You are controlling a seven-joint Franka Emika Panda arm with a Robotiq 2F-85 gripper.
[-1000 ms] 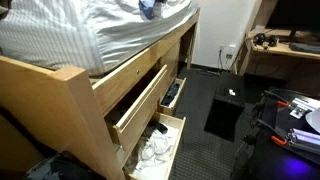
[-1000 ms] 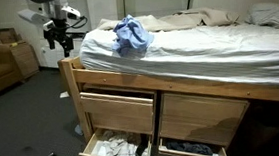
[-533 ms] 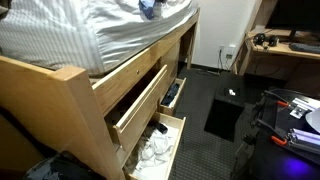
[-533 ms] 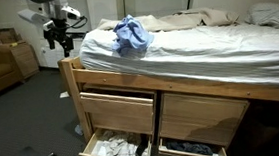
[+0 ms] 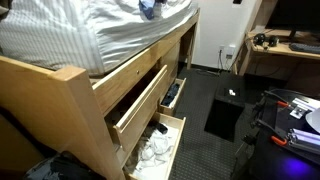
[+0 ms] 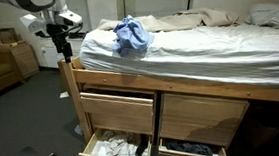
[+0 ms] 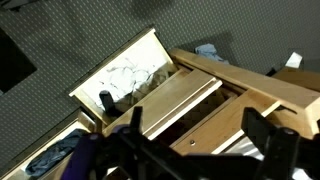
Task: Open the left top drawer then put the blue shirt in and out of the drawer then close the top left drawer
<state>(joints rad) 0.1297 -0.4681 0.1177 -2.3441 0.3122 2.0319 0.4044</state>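
We see dim, soft room light. The white sheet [image 6: 177, 45] is brightest; the floor [image 6: 28, 122] at eight o'clock goes dark. In the wrist view, the gripper [image 7: 197, 135] at six o'clock blurs.

A dark carpeted floor [image 5: 200, 160] is covering the room. A white wall [image 5: 225, 25] is standing behind a wooden desk [image 5: 285, 52]. A wooden bed frame [image 5: 40, 100] is carrying a pale striped mattress [image 6: 208, 55]. A small wooden cabinet [image 6: 25, 59] is standing well apart from the bed.
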